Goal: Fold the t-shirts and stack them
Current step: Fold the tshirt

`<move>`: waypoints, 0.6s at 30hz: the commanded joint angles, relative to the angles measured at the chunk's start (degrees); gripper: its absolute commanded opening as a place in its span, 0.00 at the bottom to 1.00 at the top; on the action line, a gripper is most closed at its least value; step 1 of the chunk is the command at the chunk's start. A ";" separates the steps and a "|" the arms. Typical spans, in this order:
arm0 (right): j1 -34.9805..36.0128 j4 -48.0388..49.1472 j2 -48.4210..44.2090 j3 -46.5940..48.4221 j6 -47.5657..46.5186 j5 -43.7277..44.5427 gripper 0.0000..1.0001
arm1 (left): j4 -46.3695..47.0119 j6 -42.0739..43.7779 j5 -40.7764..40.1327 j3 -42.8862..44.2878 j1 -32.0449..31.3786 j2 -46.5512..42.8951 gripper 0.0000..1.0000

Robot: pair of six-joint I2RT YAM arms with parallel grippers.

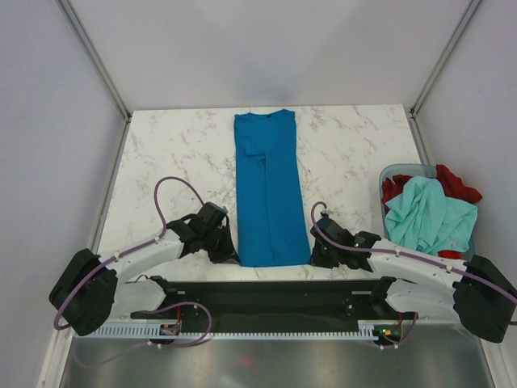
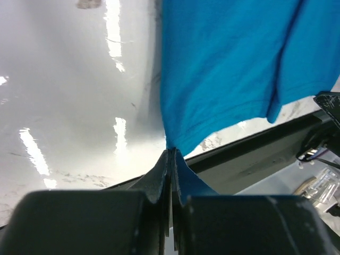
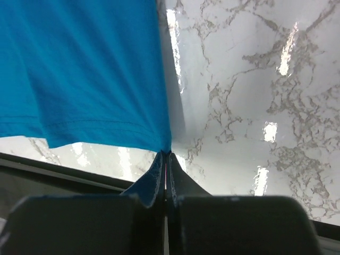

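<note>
The vivid blue t-shirt [image 1: 266, 186] lies on the marble table as a long narrow strip, folded lengthwise, its hem at the near edge. My left gripper [image 1: 229, 253] is shut on the hem's near left corner [image 2: 172, 142]. My right gripper [image 1: 317, 257] is shut on the hem's near right corner [image 3: 166, 147]. Both corners are lifted slightly off the table. The pale mint-teal t-shirt [image 1: 428, 214] lies crumpled on top of the red t-shirt [image 1: 456, 184] at the right.
The translucent grey-blue basket [image 1: 388, 175] stands at the table's right edge and holds the mint and red shirts. The black base rail [image 1: 275, 295] runs along the near edge. White enclosure walls stand close on both sides.
</note>
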 commanded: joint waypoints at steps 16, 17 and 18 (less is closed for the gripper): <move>4.47 -7.22 -10.84 0.46 3.46 3.38 0.00 | 1.00 -7.58 -0.17 -1.95 -5.27 -5.74 0.02; 4.47 -7.40 -10.49 0.98 2.67 4.16 0.00 | 0.83 -7.32 -0.35 -1.51 -5.27 -5.47 0.02; 4.47 -7.48 -10.14 1.51 2.31 4.69 0.00 | 0.65 -6.97 -0.52 -0.89 -5.01 -5.38 0.02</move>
